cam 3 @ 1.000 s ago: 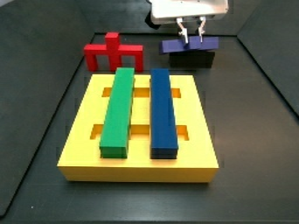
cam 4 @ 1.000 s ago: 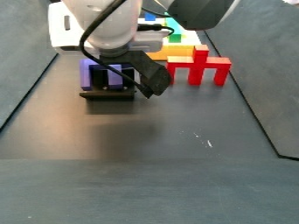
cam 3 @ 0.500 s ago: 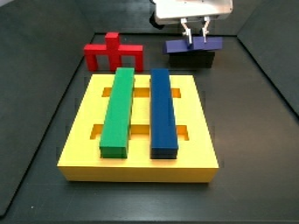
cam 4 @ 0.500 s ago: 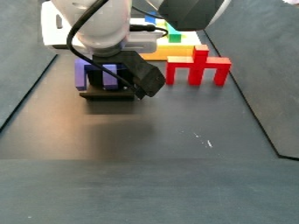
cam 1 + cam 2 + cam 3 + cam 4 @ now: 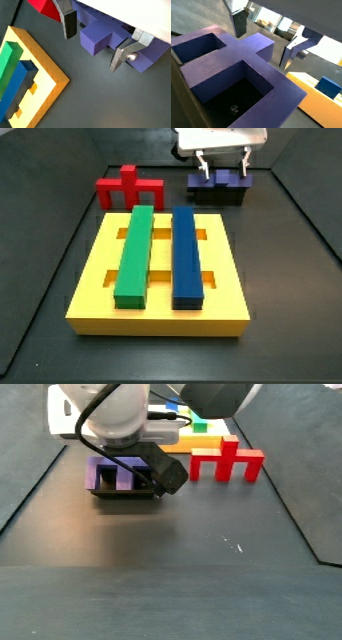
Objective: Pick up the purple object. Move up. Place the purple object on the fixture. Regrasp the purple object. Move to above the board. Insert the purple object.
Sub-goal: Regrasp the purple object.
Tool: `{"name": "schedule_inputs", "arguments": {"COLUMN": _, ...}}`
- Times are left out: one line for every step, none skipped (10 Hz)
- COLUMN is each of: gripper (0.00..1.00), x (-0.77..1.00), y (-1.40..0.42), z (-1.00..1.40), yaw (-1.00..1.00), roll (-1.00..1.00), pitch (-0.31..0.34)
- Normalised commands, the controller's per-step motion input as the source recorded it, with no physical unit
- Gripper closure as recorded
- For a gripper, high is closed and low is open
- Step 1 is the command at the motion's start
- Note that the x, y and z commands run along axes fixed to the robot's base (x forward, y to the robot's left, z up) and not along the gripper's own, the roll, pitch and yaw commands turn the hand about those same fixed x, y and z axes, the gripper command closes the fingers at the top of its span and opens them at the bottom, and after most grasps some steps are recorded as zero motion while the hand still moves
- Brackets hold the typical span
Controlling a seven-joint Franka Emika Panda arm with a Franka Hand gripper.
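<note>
Since a second ago the purple object (image 5: 218, 183) has settled lower onto the fixture (image 5: 221, 196), and the gripper (image 5: 93, 42) has spread its fingers, one silver plate (image 5: 69, 21) on each side of the raised post with a gap on both sides, holding nothing. The likely risk, by judgement: closing off-centre for the regrasp could tilt the piece off its black holder. Beside the fixture stands one red piece (image 5: 130, 189); nearer the camera than the fixture, one yellow board (image 5: 163, 318) carries one green bar (image 5: 135, 255) and one blue bar (image 5: 185, 253).
</note>
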Motion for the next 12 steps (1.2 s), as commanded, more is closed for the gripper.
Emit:
{"name": "schedule_inputs", "arguments": {"gripper": 0.00, "x": 0.00, "y": -0.09, "z": 0.00, "yaw": 0.00, "roll": 0.29, "pitch": 0.000}}
{"name": "schedule_inputs", "arguments": {"gripper": 0.00, "x": 0.00, "y": -0.13, "z": 0.13, "yaw": 0.00, "roll": 0.51, "pitch": 0.000}}
{"name": "schedule_inputs", "arguments": {"gripper": 0.00, "x": 0.00, "y": -0.08, "z": 0.37, "yaw": 0.01, "roll": 0.53, "pitch": 0.000}}
{"name": "schedule_inputs", "arguments": {"gripper": 0.00, "x": -0.01, "y": -0.12, "z": 0.53, "yaw": 0.05, "roll": 0.61, "pitch": 0.000}}
{"name": "schedule_inputs", "arguments": {"gripper": 0.00, "x": 0.00, "y": -0.20, "z": 0.50, "yaw": 0.06, "roll": 0.59, "pitch": 0.000}}
{"name": "schedule_inputs", "arguments": {"gripper": 0.00, "x": 0.00, "y": -0.28, "z": 0.42, "yaw": 0.07, "roll": 0.63, "pitch": 0.000}}
{"name": "schedule_inputs", "arguments": {"gripper": 0.00, "x": 0.00, "y": -0.28, "z": 0.40, "yaw": 0.11, "roll": 0.75, "pitch": 0.000}}
{"name": "schedule_inputs", "arguments": {"gripper": 0.00, "x": 0.00, "y": -0.28, "z": 0.32, "yaw": 0.17, "roll": 0.97, "pitch": 0.000}}
{"name": "schedule_inputs", "arguments": {"gripper": 0.00, "x": 0.00, "y": -0.15, "z": 0.11, "yaw": 0.08, "roll": 1.00, "pitch": 0.000}}
{"name": "schedule_inputs", "arguments": {"gripper": 0.00, "x": -0.09, "y": -0.03, "z": 0.00, "yaw": 0.00, "roll": 1.00, "pitch": 0.000}}
{"name": "schedule_inputs", "arguments": {"gripper": 0.00, "x": -0.08, "y": 0.00, "z": 0.00, "yaw": 0.00, "roll": 1.00, "pitch": 0.000}}
{"name": "schedule_inputs", "arguments": {"gripper": 0.00, "x": 0.00, "y": 0.00, "z": 0.02, "yaw": 0.00, "roll": 1.00, "pitch": 0.000}}
